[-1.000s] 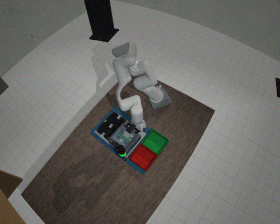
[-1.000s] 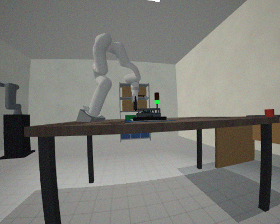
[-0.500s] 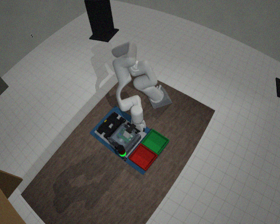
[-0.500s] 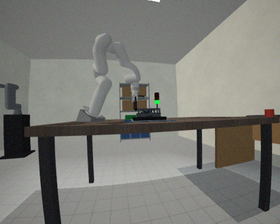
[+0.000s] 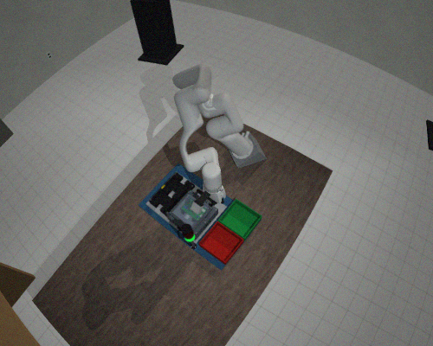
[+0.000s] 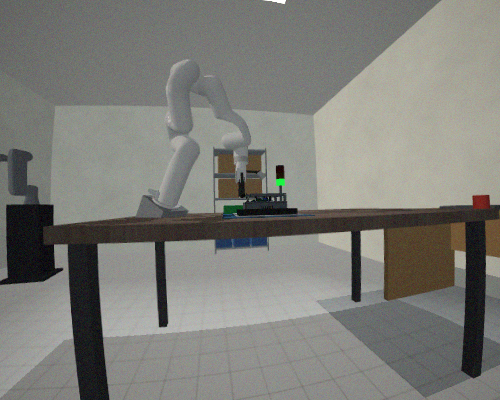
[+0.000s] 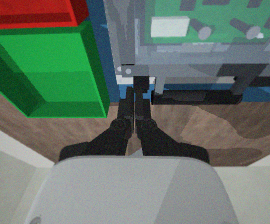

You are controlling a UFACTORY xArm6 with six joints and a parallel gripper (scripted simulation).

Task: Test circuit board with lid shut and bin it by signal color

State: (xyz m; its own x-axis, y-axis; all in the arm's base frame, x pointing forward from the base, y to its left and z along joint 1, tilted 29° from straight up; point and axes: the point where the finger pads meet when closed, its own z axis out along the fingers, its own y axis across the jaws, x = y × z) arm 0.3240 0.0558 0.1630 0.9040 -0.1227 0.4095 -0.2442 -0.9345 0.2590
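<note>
- The signal tower [image 5: 188, 233] beside the tester [image 5: 193, 212] glows green, so the step in hand is releasing the lid
- The gripper [image 7: 136, 98] has its fingers pressed together with nothing between them, tips poised at the small black tab [image 7: 141, 83] on the tester's edge; from the wrist view they seem to touch it, though contact is hard to confirm
- The circuit board [image 7: 211, 20] lies face up in the tester under the shut lid, its white connector [image 7: 169, 26] toward the end nearest the tab
- The lid's dark handle [image 7: 196, 97] runs along the same edge, just beside the fingertips
- Next, I judge, comes a straight downward push on the tab until the hook frees the lid, then lifting the lid clear, opening the fingers and taking the board by its edges
- The green bin [image 5: 240, 218] looks to hold nothing and stands upright on the blue bench mat [image 5: 216, 260], next to the tester; it is the board's destination
- The red bin [image 5: 222, 242] beside it also appears to hold nothing and must stay so
- The black tray [image 5: 171, 193] on the tester's far side shows no board in its pockets
</note>
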